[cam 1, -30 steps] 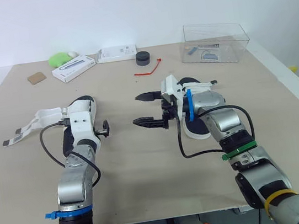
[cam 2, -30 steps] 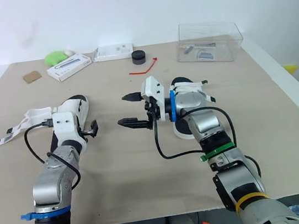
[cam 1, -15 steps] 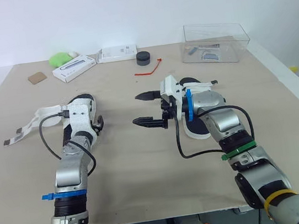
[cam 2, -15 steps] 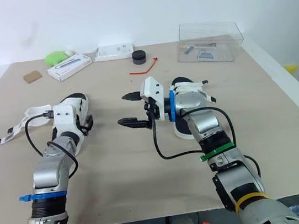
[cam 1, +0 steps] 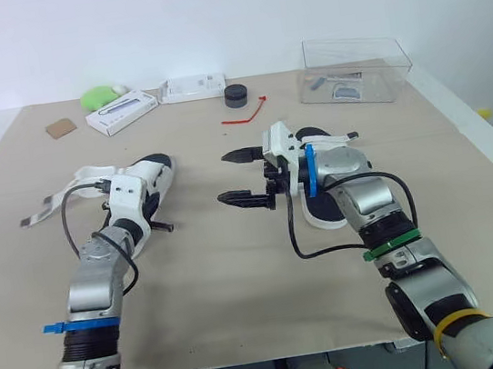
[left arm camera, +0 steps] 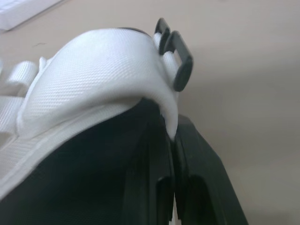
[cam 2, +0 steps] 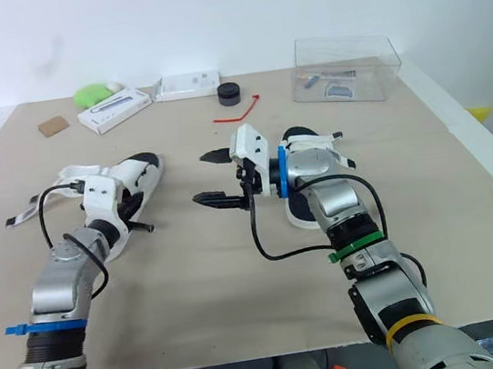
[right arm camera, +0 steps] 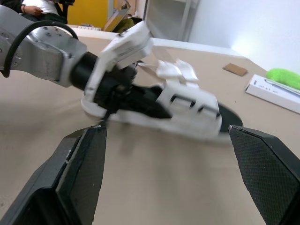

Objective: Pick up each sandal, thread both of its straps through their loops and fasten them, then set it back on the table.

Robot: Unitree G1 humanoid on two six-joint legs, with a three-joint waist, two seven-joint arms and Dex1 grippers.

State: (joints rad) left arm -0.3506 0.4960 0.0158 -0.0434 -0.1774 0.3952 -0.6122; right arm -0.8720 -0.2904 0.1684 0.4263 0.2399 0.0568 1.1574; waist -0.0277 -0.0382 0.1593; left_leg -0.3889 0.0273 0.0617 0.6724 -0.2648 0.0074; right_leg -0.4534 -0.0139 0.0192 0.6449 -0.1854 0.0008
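A white sandal with a black footbed point(cam 1: 155, 172) lies at the table's left, its loose straps point(cam 1: 47, 205) trailing out to the left. My left gripper point(cam 1: 150, 218) is shut on that sandal's padded white side edge. In the left wrist view the black fingers point(left arm camera: 187, 154) pinch the white padding point(left arm camera: 93, 75) just below two black buckle loops point(left arm camera: 176, 61). The second white sandal point(cam 1: 324, 215) lies at centre right, partly hidden under my right forearm. My right gripper point(cam 1: 235, 179) hangs wide open above the table between the two sandals, holding nothing.
At the back stand a clear plastic box point(cam 1: 356, 68), a black round puck point(cam 1: 235, 95), a red tie point(cam 1: 246, 114), two white boxes point(cam 1: 121, 111) point(cam 1: 193, 86), a green object point(cam 1: 98, 97) and a brown card point(cam 1: 60, 128). Bare table lies in front of both arms.
My left gripper has closed on the left sandal's side edge. The sandal has swung with it, toe further right and straps higher. The right arm stays put.
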